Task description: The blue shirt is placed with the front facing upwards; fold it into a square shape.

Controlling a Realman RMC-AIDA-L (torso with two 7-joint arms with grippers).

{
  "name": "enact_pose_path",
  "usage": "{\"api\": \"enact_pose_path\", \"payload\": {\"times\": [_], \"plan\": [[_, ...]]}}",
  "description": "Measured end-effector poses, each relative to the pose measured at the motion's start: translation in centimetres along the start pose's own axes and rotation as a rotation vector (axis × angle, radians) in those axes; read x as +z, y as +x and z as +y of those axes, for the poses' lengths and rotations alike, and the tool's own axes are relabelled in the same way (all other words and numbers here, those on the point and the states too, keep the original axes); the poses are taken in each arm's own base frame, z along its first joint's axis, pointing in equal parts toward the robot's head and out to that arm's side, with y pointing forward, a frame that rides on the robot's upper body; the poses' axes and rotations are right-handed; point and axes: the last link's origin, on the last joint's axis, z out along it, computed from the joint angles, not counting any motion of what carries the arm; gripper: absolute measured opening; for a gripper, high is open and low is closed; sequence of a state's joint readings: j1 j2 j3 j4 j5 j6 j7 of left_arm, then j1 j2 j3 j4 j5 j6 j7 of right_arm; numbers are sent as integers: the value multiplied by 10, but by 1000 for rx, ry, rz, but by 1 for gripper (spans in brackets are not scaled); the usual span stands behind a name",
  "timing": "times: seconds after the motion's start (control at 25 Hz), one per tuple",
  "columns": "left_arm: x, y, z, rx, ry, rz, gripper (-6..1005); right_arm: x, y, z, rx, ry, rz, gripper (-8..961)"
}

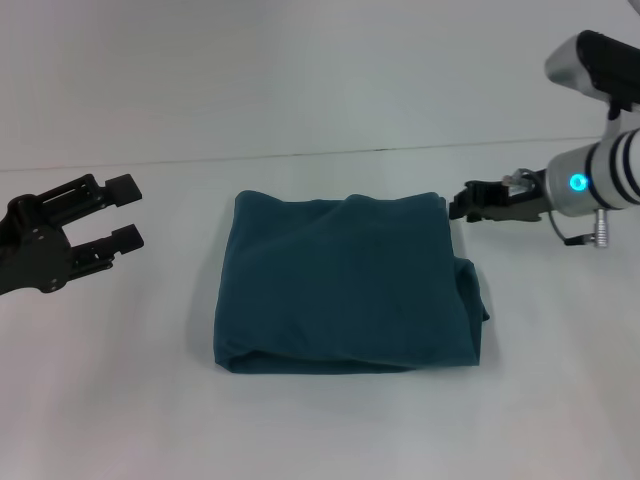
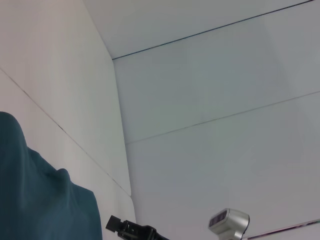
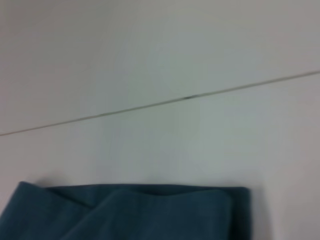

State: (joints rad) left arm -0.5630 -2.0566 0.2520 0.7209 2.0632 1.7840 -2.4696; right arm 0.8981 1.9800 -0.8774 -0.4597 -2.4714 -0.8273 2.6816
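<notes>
In the head view, the blue shirt [image 1: 345, 285] lies in the middle of the white table [image 1: 320, 100], folded into a shape close to a square, with only plain teal cloth on top. The left hand [image 1: 122, 211] is at 9 o'clock from the shirt, well apart from it, with its two fingers spread and nothing between them. The right hand [image 1: 462, 203] is at 2 o'clock, just beside the far right corner of the shirt; whether it is released or clenched cannot be told.

In the left wrist view, the shirt [image 2: 40, 200] fills one corner, and the right hand [image 2: 117, 224] appears farther off.

In the right wrist view, one folded edge of the shirt [image 3: 140, 212] lies on the table [image 3: 160, 140].
</notes>
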Motion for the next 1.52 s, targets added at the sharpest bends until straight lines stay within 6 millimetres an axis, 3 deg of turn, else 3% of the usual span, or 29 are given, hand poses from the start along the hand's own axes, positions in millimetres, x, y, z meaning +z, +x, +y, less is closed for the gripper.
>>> {"api": "enact_pose_path", "payload": {"times": [0.16,0.36,0.56,0.8,1.12,1.28,1.52], "plan": [[0,0,0,0,0,0,808,-6,-2,-14,29,22,-2,177],[0,0,0,0,0,1,808,-26,-4,-26,99,-45,25,359],[-4,2,1,30,24,-20,809,-52,5,-7,61,-327,69,352],[-9,0,3,60,39,-44,808,-81,24,1,6,-634,4,477],[-7,2,-3,109,131,-91,808,-103,56,-36,10,-689,-110,617],[-3,3,-7,140,177,-109,808,-112,73,-61,93,-659,-170,801],[33,4,-12,294,307,-235,809,-117,89,-81,149,-616,-204,929]]}}
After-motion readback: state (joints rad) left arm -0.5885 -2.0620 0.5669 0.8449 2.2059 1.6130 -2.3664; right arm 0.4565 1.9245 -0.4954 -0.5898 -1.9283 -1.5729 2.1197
